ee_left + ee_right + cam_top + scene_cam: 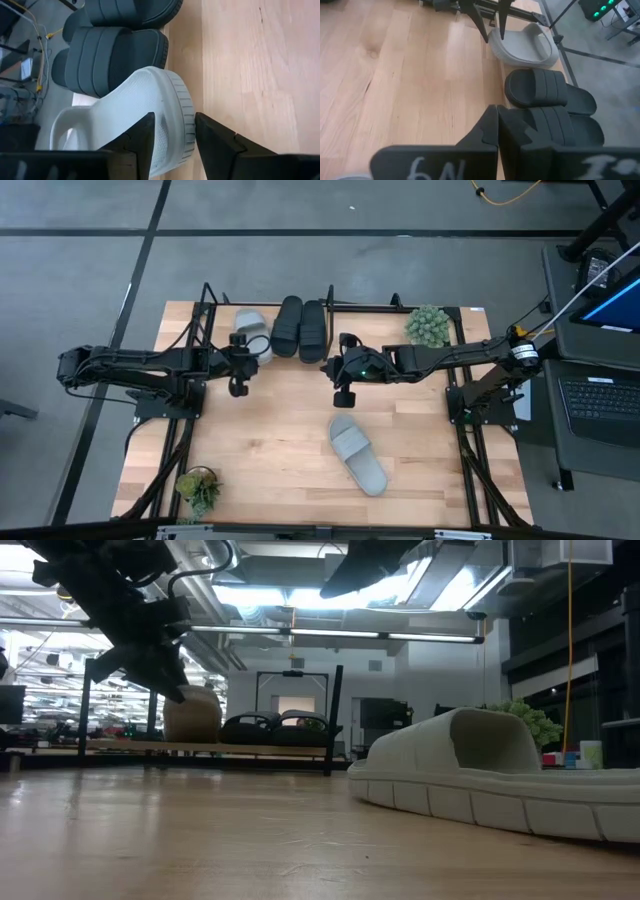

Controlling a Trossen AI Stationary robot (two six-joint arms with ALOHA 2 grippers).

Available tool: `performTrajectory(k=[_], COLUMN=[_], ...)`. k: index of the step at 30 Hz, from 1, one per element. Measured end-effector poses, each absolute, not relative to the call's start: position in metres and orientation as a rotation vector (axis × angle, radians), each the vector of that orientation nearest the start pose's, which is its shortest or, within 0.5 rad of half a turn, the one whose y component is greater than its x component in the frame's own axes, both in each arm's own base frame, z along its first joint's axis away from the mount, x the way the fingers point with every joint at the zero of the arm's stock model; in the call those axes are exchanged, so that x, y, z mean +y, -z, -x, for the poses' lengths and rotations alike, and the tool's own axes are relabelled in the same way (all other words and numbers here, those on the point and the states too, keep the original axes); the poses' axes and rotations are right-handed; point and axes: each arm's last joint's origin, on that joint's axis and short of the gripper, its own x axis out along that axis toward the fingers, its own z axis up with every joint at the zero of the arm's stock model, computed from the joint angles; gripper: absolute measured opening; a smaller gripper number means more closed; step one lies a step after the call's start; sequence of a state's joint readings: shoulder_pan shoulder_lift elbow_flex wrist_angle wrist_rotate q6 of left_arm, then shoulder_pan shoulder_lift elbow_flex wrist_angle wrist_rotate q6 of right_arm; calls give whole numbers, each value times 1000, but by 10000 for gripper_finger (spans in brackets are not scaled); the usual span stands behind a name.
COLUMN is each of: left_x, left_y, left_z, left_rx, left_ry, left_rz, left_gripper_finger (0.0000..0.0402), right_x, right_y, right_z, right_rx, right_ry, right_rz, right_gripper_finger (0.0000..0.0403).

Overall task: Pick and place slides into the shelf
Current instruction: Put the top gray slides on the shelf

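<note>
The shelf point(330, 306) stands along the table's far edge. On its board rest one pale grey slide point(250, 336) and two black slides point(288, 326) point(312, 330), side by side. My left gripper point(245, 362) is open and points down over the near end of that pale grey slide point(170, 115), one finger on each side of its rim. My right gripper point(338, 370) is shut and empty, just in front of the black slides point(550, 90). The other pale grey slide point(357, 454) lies sole down on the table, nearer the front; it looms large in the low view point(490, 775). My left gripper has its open fingers point(485, 27) on either side of the rim of the pale grey slide's near end point(182, 112), coming from above. I cannot tell whether they touch it. The slide rests on the shelf board.
A green potted plant point(428, 325) stands well to the right of the shelf, and another point(200, 488) at the table's near left corner. Bare table top point(365, 330) shows between the black slides and the far plant. Bare wood point(260, 440) lies left of the loose slide.
</note>
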State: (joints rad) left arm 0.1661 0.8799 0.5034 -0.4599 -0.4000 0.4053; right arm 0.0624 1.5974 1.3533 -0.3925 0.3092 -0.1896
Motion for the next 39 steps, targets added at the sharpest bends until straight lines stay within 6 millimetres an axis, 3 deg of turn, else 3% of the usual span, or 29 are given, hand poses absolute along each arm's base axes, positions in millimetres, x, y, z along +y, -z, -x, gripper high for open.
performTrajectory(k=[23,27,34,39], left_x=[38,39,43,40], left_y=[-205,-206,-226,-236], left_z=[-162,-162,-166,-170], left_rx=[879,864,801,764], left_ry=[-400,-478,-599,-498], left_rz=[-329,-328,-314,-269], left_gripper_finger=[132,132,132,132], right_x=[14,14,14,14], right_y=[-309,-309,-309,-309], right_z=[-356,-356,-356,-355], right_rx=[650,650,650,655], right_ry=[186,186,185,185], right_rz=[275,274,275,276], right_gripper_finger=[0,0,0,0])
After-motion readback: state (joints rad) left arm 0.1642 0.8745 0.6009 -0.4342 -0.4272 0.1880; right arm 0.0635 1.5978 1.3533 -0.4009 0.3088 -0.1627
